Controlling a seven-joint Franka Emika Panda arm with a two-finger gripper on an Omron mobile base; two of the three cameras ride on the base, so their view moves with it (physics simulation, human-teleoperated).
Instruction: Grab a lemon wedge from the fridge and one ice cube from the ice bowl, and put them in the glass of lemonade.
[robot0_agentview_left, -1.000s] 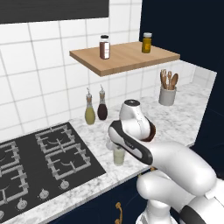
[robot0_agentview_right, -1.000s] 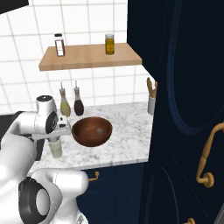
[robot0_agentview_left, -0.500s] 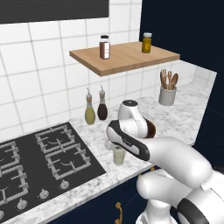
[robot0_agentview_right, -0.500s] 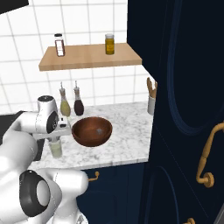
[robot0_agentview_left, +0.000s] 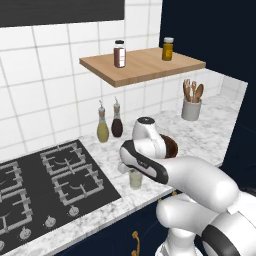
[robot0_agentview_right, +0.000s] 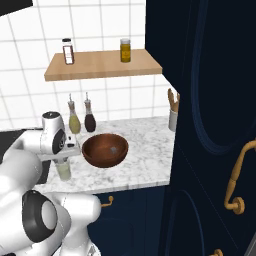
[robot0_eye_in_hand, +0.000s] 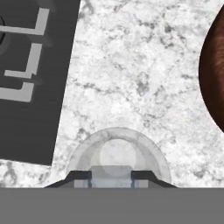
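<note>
The glass of lemonade (robot0_agentview_left: 135, 179) (robot0_agentview_right: 63, 170) stands on the marble counter near its front edge, beside the stove. My gripper (robot0_eye_in_hand: 111, 177) (robot0_agentview_right: 63, 159) hangs point-down right over it, and the glass's round rim (robot0_eye_in_hand: 118, 144) shows just below the fingertips. The jaws are shut on a small pale translucent block, the ice cube (robot0_eye_in_hand: 111, 174). Just to the right sits the ice bowl (robot0_agentview_right: 105, 150) (robot0_eye_in_hand: 212, 74), dark brown; my arm covers most of the ice bowl (robot0_agentview_left: 170, 146) in the left base view. The lemon wedge and the fridge are out of view.
A black gas stove (robot0_agentview_left: 50, 185) lies left of the glass. Two spouted bottles (robot0_agentview_left: 109, 127) stand by the tiled wall under a wooden shelf (robot0_agentview_left: 142, 65). A grey utensil holder (robot0_agentview_left: 191, 107) stands far right. A tall navy cabinet (robot0_agentview_right: 215, 125) with gold handles bounds the counter's right.
The hand has crept slightly left above the glass. The jaws stay shut on the pale block, and the glass and bowl have not moved.
</note>
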